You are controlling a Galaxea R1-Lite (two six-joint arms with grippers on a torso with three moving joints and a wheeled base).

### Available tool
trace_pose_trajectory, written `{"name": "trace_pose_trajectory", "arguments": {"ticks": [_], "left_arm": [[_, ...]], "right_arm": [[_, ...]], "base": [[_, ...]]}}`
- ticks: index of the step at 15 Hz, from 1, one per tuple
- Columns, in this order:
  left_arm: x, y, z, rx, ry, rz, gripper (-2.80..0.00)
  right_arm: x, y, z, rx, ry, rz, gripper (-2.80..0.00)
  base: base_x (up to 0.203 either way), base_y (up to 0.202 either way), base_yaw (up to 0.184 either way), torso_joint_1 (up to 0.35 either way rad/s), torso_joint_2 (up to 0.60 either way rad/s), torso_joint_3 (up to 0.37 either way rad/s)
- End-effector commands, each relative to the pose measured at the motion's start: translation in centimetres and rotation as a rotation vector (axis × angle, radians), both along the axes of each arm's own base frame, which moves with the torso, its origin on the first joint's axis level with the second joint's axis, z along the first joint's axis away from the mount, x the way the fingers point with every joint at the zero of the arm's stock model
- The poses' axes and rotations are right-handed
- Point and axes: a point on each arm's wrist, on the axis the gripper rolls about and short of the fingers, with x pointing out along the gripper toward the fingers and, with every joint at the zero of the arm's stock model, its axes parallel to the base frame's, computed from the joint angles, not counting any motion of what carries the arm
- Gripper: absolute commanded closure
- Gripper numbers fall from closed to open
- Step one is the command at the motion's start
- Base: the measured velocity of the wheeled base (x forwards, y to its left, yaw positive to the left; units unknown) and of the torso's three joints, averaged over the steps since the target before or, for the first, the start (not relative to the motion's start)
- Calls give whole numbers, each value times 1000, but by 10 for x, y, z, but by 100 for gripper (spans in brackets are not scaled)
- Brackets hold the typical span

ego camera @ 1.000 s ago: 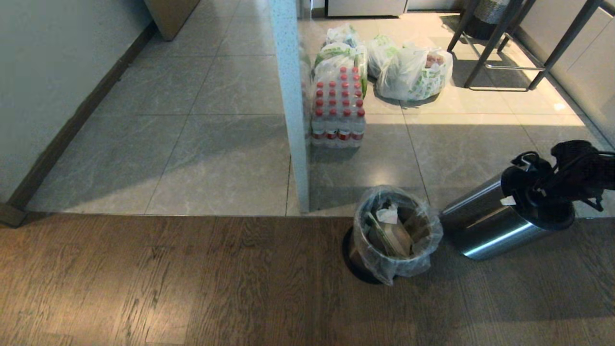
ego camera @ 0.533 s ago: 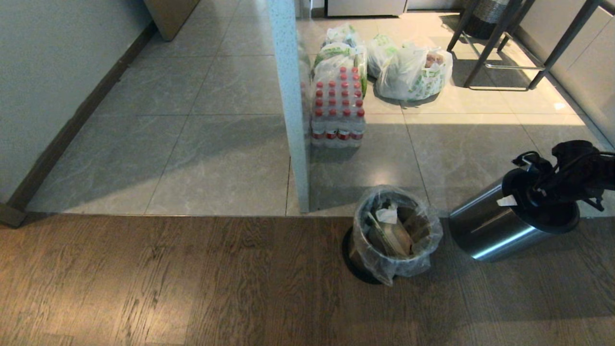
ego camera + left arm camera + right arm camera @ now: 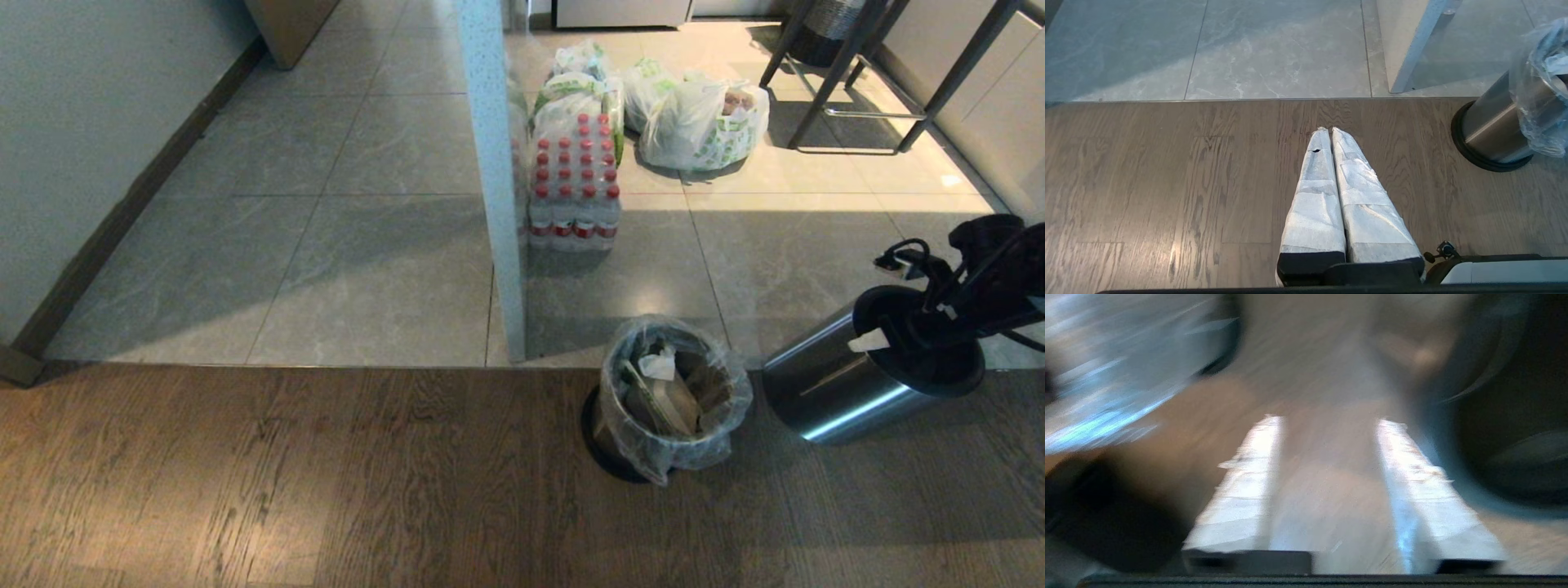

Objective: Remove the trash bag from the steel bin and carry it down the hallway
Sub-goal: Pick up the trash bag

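Floor: brown wood planks point(image 3: 326, 490) lie nearest, and glossy grey-beige tiles point(image 3: 367, 245) run beyond them into the hallway, with a white wall and dark baseboard point(image 3: 122, 212) on the left.
Right fingers: the two white-wrapped fingers point(image 3: 1241, 486) stand spread, with blurred floor showing through the gap and nothing between them.
Right gripper: the right gripper point(image 3: 1327, 418) is at the black-rimmed mouth of a tilted steel cylinder point(image 3: 824, 392). Whether it touches the rim cannot be told.
Tilted cylinder: its lower end rests near the seam of wood and tile, and its open mouth is raised toward the right arm.
Trash bag: the clear trash bag point(image 3: 673, 400) sits upright in the steel bin point(image 3: 1486, 126), its crinkled edge folded out over the rim, with cardboard and paper scraps inside.
Bin's place: it stands on the wood just at the tile seam, left of the tilted cylinder and near it, but apart from it.
Left fingers: they are pressed together along their whole length.
Left gripper: the left gripper point(image 3: 1331, 130) hangs over bare wood, well apart from the bin.
Post: a white speckled post point(image 3: 494, 163) rises just behind the bin.
Beyond: a pack of red-capped bottles point(image 3: 575, 184) stands beside the post. Behind it are white bags with green print point(image 3: 702, 122) and dark stool legs point(image 3: 833, 73).
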Motion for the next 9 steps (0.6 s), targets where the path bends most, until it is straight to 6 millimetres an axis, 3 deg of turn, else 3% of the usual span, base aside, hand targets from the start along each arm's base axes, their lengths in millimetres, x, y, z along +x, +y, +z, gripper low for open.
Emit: {"name": "trace_pose_trajectory", "arguments": {"ticks": [1, 4, 7, 9], "left_arm": [[0, 0, 0, 0, 1, 0, 0], [0, 0, 0, 0, 2, 0, 0], [0, 0, 0, 0, 2, 0, 0], [0, 0, 0, 0, 1, 0, 0]], "right_arm": [[-24, 29, 29, 9, 16, 54, 0], [-46, 77, 28, 66, 135, 164, 0], [-42, 108, 16, 230, 174, 266, 0], [-36, 118, 9, 279, 180, 310, 0]], "base": [[0, 0, 0, 0, 0, 0], [0, 0, 0, 0, 0, 0], [0, 0, 0, 0, 0, 0], [0, 0, 0, 0, 0, 0]]}}
